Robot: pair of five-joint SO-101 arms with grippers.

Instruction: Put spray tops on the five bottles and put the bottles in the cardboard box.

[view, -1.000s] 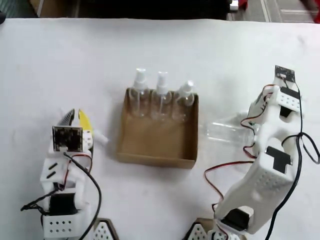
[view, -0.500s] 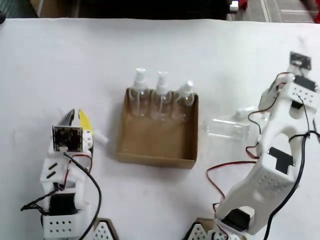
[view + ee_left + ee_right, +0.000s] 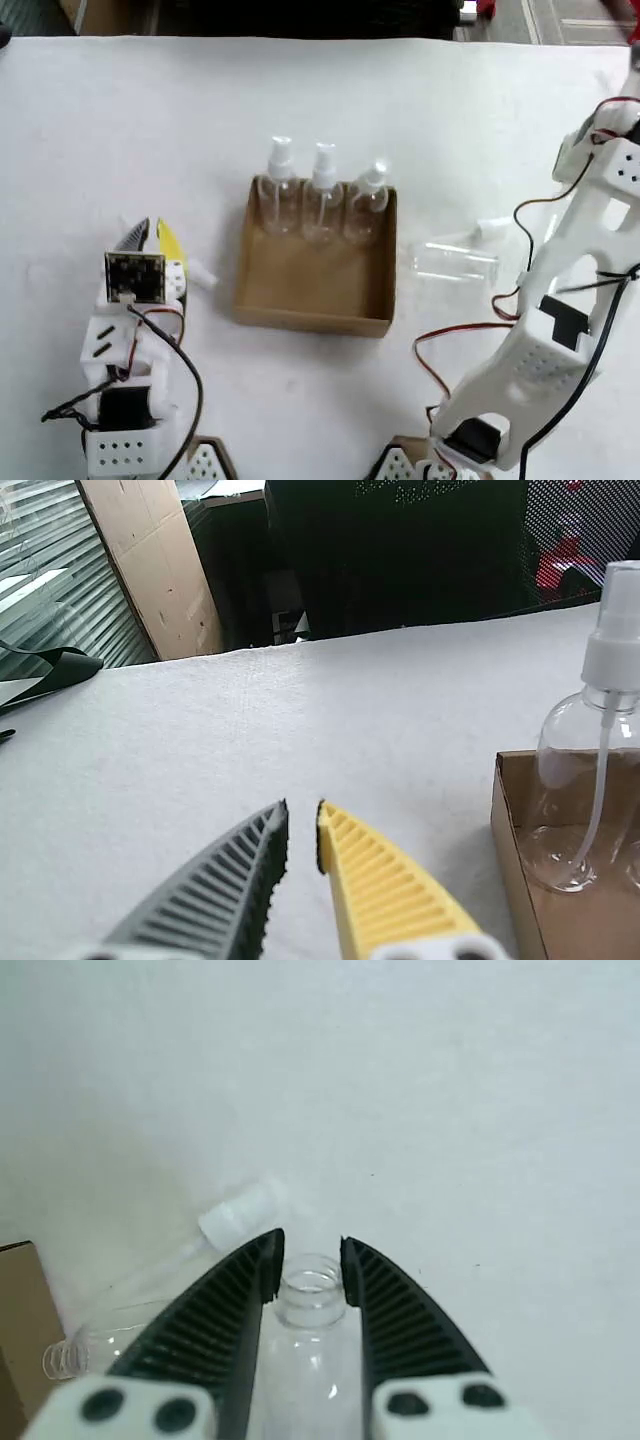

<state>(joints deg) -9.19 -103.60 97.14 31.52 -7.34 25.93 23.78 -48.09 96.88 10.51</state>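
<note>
Now the right end effector (image 3: 310, 1248) is closed lightly on an uncapped bottle (image 3: 310, 1295), whose open neck pokes out past the fingertips. Over the last second that arm has swung away from the box's three o'clock side toward two o'clock, uncovering a second bare bottle (image 3: 455, 262) lying on the surface (image 3: 120, 110), with a spray top (image 3: 492, 228) at its one o'clock. So the held bottle looks ready for capping. Three capped bottles (image 3: 323, 200) stand along the twelve o'clock wall of the cardboard box (image 3: 315, 318). At nine o'clock the left end effector (image 3: 302, 810) sits slightly open and empty.
</note>
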